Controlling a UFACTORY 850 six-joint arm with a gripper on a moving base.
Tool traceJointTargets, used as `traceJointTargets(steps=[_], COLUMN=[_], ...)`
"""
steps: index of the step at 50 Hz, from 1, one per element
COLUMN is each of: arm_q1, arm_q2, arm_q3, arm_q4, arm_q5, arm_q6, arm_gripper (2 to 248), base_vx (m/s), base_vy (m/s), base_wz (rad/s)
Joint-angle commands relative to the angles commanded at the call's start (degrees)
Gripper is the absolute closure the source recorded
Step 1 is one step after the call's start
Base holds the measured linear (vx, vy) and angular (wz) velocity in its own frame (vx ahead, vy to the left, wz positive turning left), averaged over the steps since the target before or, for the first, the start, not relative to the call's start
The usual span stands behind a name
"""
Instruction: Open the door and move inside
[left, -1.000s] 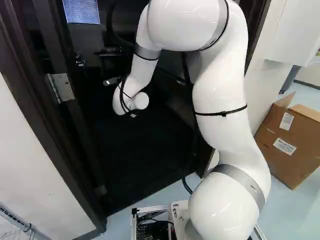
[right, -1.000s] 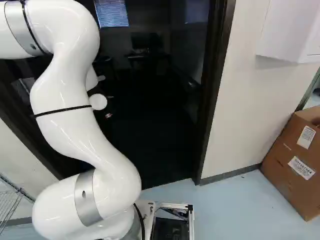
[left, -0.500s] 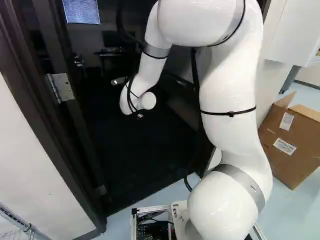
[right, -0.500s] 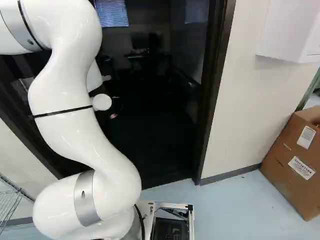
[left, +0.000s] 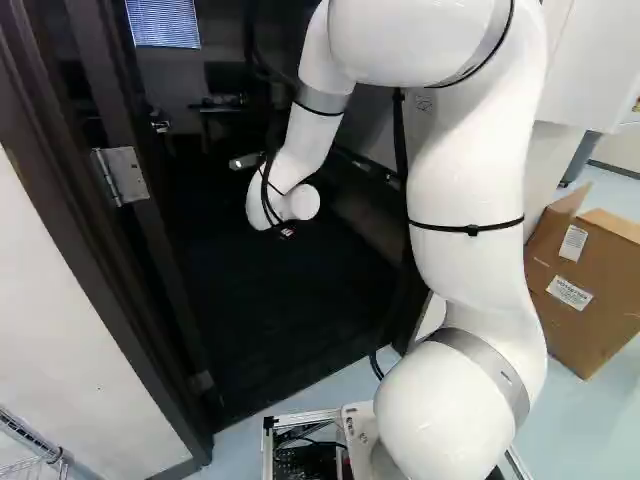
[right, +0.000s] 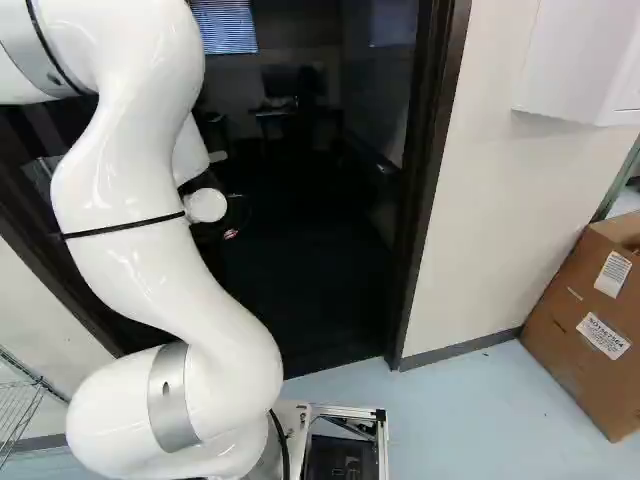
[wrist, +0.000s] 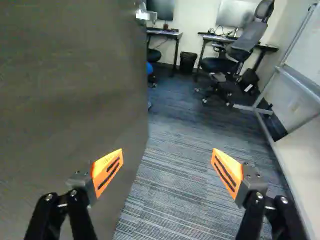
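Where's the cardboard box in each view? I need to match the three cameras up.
Left base view: at the right edge, the cardboard box sits beyond the arm.
Right base view: lower right, beside the pale wall, right of the doorway.
Wrist view: not in it.
Shared landmark: the dark floor inside the doorway, in all three; the wrist view has it ahead of the gripper.
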Motion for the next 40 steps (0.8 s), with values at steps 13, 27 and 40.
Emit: traceJointTargets(steps=[13, 27, 40], arm_q1=[-1.42, -3.70, -6.52], arm_q2=[2.08, 5.43, 9.57], arm_q3=[2.27, 5.93, 10.45], arm_q4=[0.49, 1.29, 2.27], arm_q5=[0.26, 0.68, 1.19], arm_q6=[0.00, 0.00, 0.00], arm_gripper=[3, 3, 3], base_vx=[0.000, 0.000, 0.000], base_vy=[0.000, 0.000, 0.000], base_wz=[0.000, 0.000, 0.000])
